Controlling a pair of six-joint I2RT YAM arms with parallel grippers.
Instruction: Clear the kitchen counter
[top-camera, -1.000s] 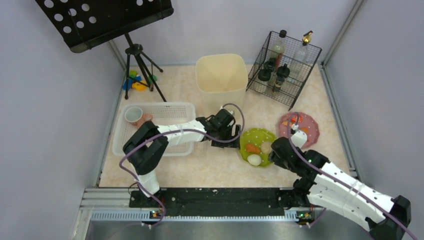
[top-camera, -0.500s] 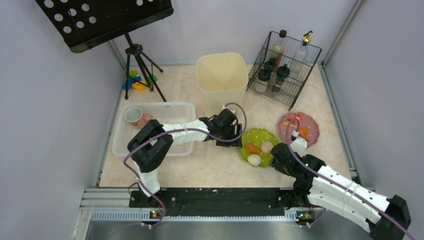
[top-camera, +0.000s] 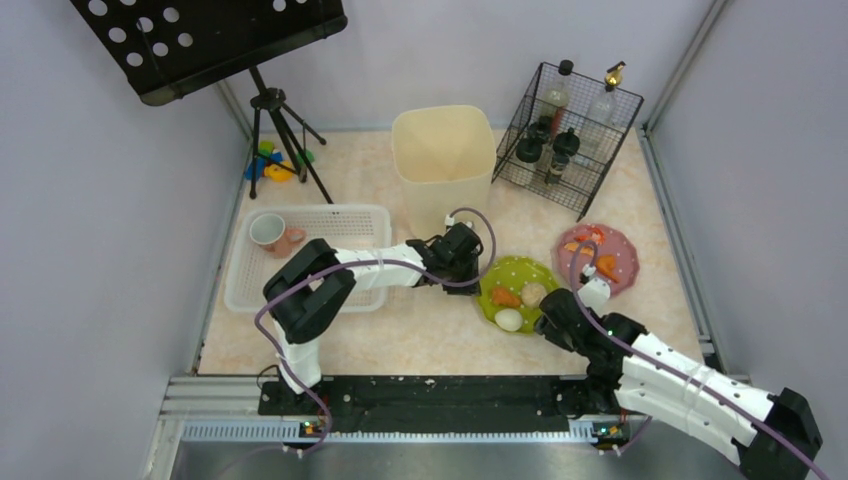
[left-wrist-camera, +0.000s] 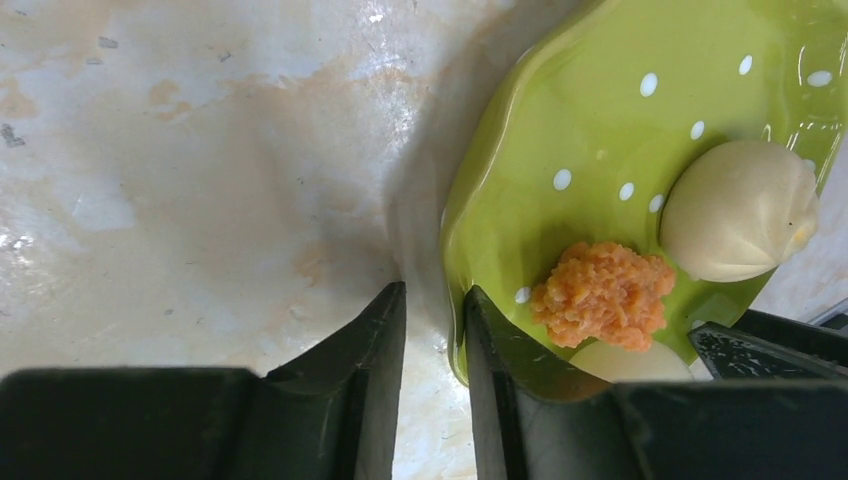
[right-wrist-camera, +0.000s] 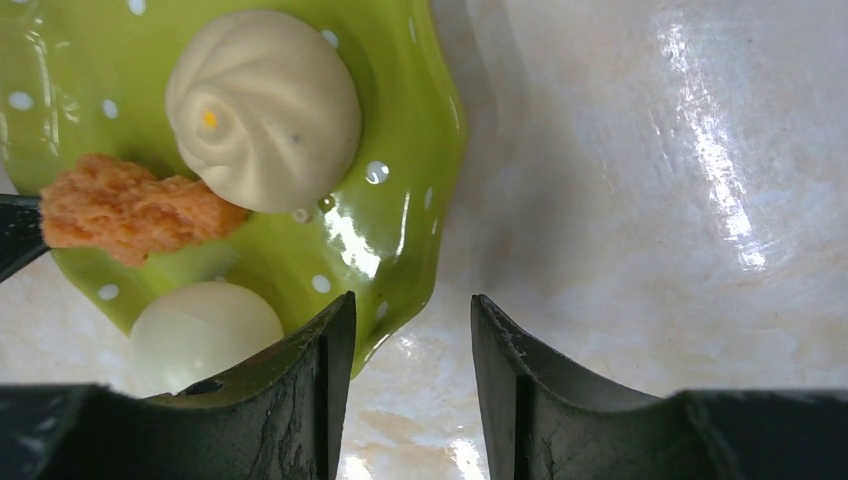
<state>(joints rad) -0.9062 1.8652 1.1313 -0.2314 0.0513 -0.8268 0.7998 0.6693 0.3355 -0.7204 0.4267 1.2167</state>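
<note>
- the glossy beige-pink marble kitchen counter (top-camera: 420, 340) is enclosed by pale grey walls (top-camera: 100, 250), beneath both arms.
- the rim of the green white-dotted ceramic plate (top-camera: 520, 270) is straddled by the left gripper (left-wrist-camera: 435, 330), narrowly spread, and the right gripper (right-wrist-camera: 410, 340), spread.

We see plain pale-grey walls (top-camera: 90, 200) closing in three sides, a black perforated music stand (top-camera: 200, 40) on its tripod (top-camera: 285, 140) in the far-left corner, evenly lit.

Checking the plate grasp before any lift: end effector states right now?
Left end effector: narrow gap astride the green plate rim; grip cannot be told.
Right end effector: open, astride the same plate's rim.
</note>
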